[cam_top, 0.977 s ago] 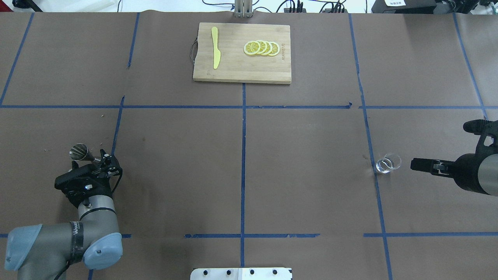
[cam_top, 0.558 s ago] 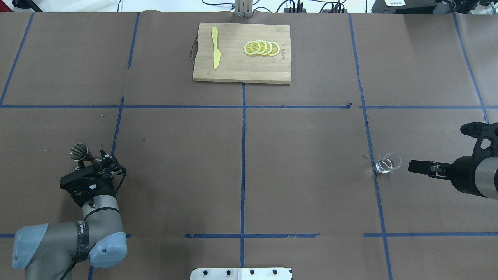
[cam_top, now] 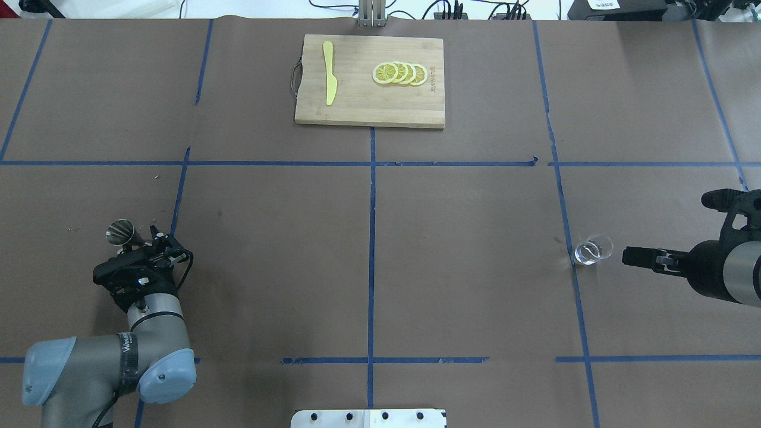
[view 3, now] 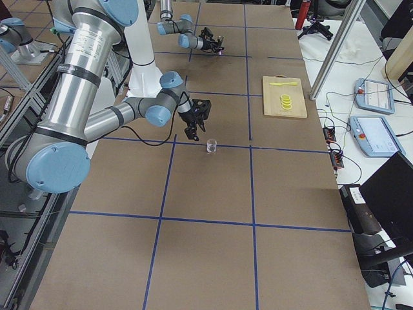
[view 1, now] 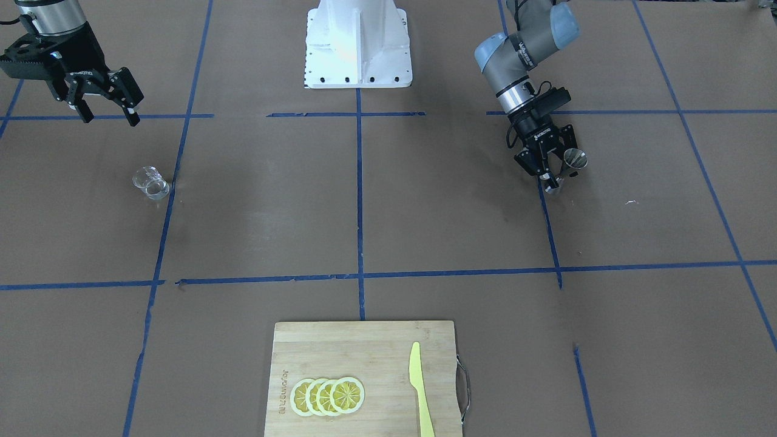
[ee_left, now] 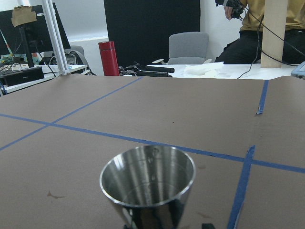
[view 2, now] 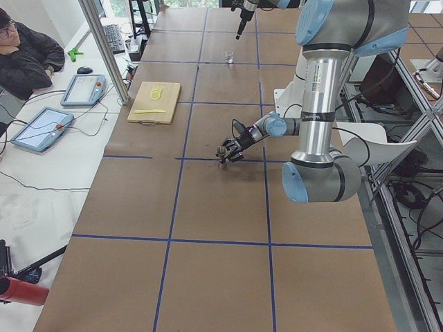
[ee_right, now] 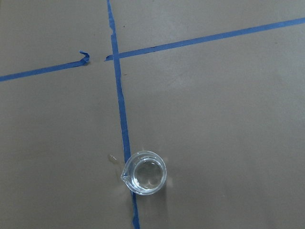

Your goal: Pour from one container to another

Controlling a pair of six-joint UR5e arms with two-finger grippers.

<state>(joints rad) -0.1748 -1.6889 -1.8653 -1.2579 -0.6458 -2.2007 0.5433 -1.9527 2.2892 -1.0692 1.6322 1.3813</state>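
Gleaming and hourglass-shaped, the steel jigger (ee_left: 147, 183) stands at the left fingers (view 1: 542, 167), grip impossible to tell; right fingers (view 1: 128, 109) gape empty near the clear lipped cup (ee_right: 144, 172).

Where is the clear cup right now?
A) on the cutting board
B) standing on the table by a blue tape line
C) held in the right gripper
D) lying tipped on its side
B: the clear cup stands upright on the table at the tape line, and the open right gripper is apart from it.
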